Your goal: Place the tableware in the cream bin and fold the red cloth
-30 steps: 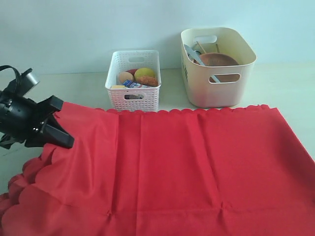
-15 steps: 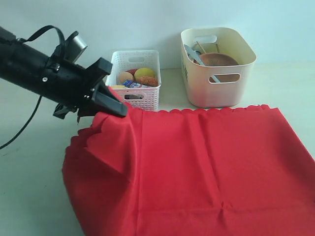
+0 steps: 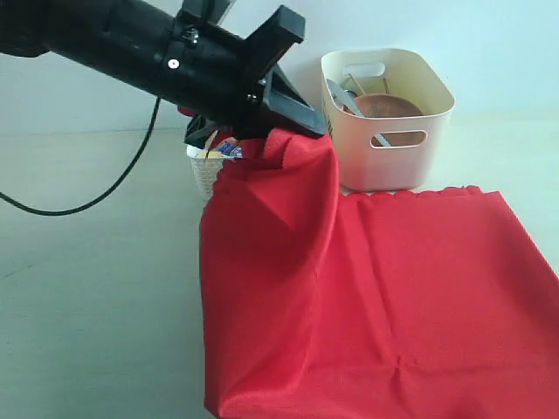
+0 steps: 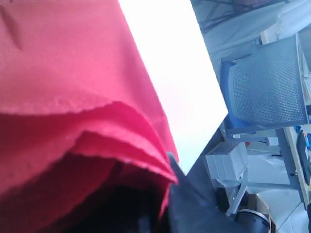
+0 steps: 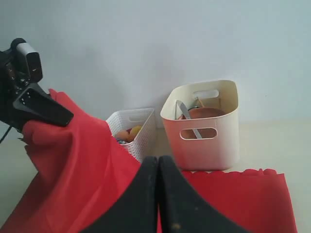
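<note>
The red cloth [image 3: 393, 297] is pinched at one end in the closed left tool [image 3: 301, 120], raised just beside the cream bin [image 3: 384, 170], its length laid across the tabletop [image 3: 96, 262] before that bin, with the shut, empty right tool [image 5: 158, 194] farther off.

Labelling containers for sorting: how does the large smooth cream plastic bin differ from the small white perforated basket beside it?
The cream bin is larger, taller and smooth-walled; the white basket is smaller and perforated. The cream bin holds a round brown wooden plate; the white basket holds food. In the exterior view the cream bin shows fully; the left arm and the raised red cloth hide most of the white basket. Both stand upright.
</note>
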Action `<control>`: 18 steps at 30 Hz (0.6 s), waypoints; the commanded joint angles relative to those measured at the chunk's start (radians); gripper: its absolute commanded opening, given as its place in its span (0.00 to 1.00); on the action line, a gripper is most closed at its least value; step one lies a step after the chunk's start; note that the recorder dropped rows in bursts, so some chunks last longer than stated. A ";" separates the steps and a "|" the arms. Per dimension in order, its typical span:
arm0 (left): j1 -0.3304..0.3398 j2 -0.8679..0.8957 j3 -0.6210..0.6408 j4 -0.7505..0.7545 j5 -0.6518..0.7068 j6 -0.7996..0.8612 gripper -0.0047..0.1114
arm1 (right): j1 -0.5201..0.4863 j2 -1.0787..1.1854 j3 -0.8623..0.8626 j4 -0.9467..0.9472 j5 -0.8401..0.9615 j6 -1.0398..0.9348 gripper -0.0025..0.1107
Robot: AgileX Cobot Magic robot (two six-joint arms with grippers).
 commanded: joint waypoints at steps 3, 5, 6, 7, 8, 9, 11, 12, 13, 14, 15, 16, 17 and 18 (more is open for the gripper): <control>-0.082 0.109 -0.114 -0.023 -0.011 -0.034 0.04 | -0.003 -0.005 0.005 0.001 -0.002 -0.002 0.02; -0.108 0.147 -0.156 -0.023 -0.025 -0.043 0.04 | -0.003 -0.005 0.005 0.001 0.000 -0.002 0.02; -0.119 0.165 -0.179 -0.021 -0.029 -0.049 0.04 | -0.003 -0.005 0.005 0.001 0.000 -0.002 0.02; -0.127 0.181 -0.199 -0.021 -0.036 -0.055 0.04 | -0.003 -0.005 0.005 0.001 0.000 -0.002 0.02; -0.136 0.202 -0.222 -0.021 -0.042 -0.062 0.04 | -0.003 -0.005 0.005 0.001 0.000 -0.002 0.02; -0.144 0.222 -0.244 -0.021 -0.048 -0.071 0.04 | -0.003 -0.005 0.005 0.001 0.002 -0.002 0.02; -0.161 0.262 -0.282 -0.017 -0.054 -0.087 0.04 | -0.003 -0.005 0.005 0.005 0.006 -0.002 0.02; -0.168 0.283 -0.303 -0.017 -0.054 -0.089 0.04 | -0.003 -0.005 0.005 0.005 0.006 -0.002 0.02; -0.176 0.299 -0.323 -0.017 -0.054 -0.091 0.04 | -0.003 -0.005 0.005 0.005 0.006 -0.002 0.02; -0.185 0.319 -0.341 -0.015 -0.054 -0.094 0.04 | -0.003 -0.005 0.005 0.007 0.006 -0.002 0.02; -0.193 0.339 -0.359 -0.015 -0.054 -0.094 0.04 | -0.003 -0.005 0.005 0.007 0.006 -0.002 0.02; -0.204 0.359 -0.377 -0.015 -0.056 -0.094 0.04 | -0.003 -0.005 0.005 0.007 0.007 -0.006 0.02; -0.210 0.374 -0.392 -0.015 -0.058 -0.094 0.04 | -0.003 -0.005 0.005 0.014 0.007 -0.009 0.02; -0.219 0.394 -0.410 -0.015 -0.062 -0.094 0.04 | -0.003 -0.005 0.005 0.016 0.007 -0.009 0.02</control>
